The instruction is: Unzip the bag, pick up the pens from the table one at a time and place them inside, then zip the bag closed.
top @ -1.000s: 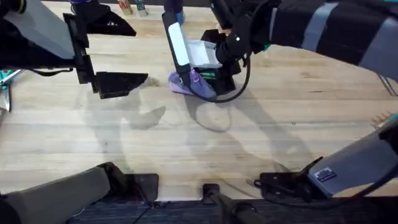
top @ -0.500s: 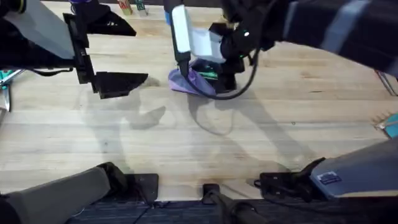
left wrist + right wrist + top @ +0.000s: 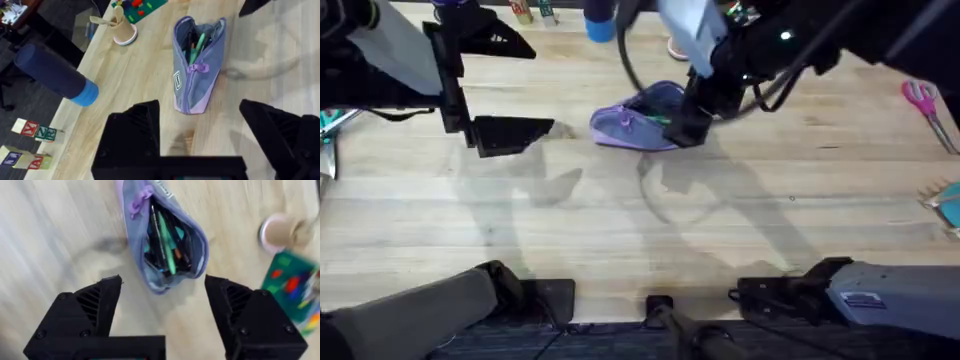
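The pens were seen inside the open bag; zipping remained. Both the left gripper and right gripper were spread wide, empty.

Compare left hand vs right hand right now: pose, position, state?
Position: the left hand sits off to the bag's left over bare table; the right hand is right at the bag's open end.
Reach: the left arm stays on its own side; the right arm stretches across toward the middle.
Shared: both hands are open and hold nothing; the green pen lies inside the unzipped bag.
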Robot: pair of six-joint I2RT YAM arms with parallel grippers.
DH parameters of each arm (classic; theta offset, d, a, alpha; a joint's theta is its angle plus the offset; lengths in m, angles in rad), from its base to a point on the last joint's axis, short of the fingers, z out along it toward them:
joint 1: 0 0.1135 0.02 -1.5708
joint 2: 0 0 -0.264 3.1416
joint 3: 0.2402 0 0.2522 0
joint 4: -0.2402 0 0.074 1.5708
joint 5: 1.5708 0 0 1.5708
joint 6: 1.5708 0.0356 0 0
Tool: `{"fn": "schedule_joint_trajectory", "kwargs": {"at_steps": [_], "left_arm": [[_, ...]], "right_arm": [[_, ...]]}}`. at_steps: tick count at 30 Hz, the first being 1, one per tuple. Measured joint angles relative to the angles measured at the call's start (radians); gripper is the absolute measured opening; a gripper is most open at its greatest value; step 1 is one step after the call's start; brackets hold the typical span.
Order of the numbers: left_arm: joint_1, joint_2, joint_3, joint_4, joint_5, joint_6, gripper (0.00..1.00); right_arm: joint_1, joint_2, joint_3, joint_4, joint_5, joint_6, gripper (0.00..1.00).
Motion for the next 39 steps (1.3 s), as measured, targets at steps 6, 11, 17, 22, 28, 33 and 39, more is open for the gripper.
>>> {"fn": "schedule_joint_trajectory", "kwargs": {"at_steps": [6, 11, 17, 22, 28, 33, 39], "left_arm": [[0.0, 0.0, 0.0, 0.019, -0.003, 0.0, 0.994], [0.0, 0.0, 0.0, 0.02, -0.004, 0.0, 0.994], [0.0, 0.0, 0.0, 0.02, -0.004, 0.0, 0.994], [0.0, 0.0, 0.0, 0.02, -0.004, 0.0, 0.994], [0.0, 0.0, 0.0, 0.02, -0.004, 0.0, 0.993], [0.0, 0.0, 0.0, 0.02, -0.004, 0.0, 0.994], [0.0, 0.0, 0.0, 0.02, -0.004, 0.0, 0.994]], "right_arm": [[0.0, -0.048, 0.0, -0.008, -0.011, 0.513, 0.997], [0.0, -0.05, 0.0, -0.012, -0.019, 0.861, 0.996], [0.002, -0.05, 0.0, -0.01, -0.025, 1.041, 0.997], [0.004, -0.05, 0.0, -0.01, -0.057, 1.088, 0.996], [0.005, -0.05, 0.0, -0.01, -0.072, 1.099, 0.996], [0.014, -0.05, 0.0, -0.01, -0.075, 1.102, 0.998], [0.049, -0.05, 0.0, -0.01, -0.075, 1.103, 0.997]]}}
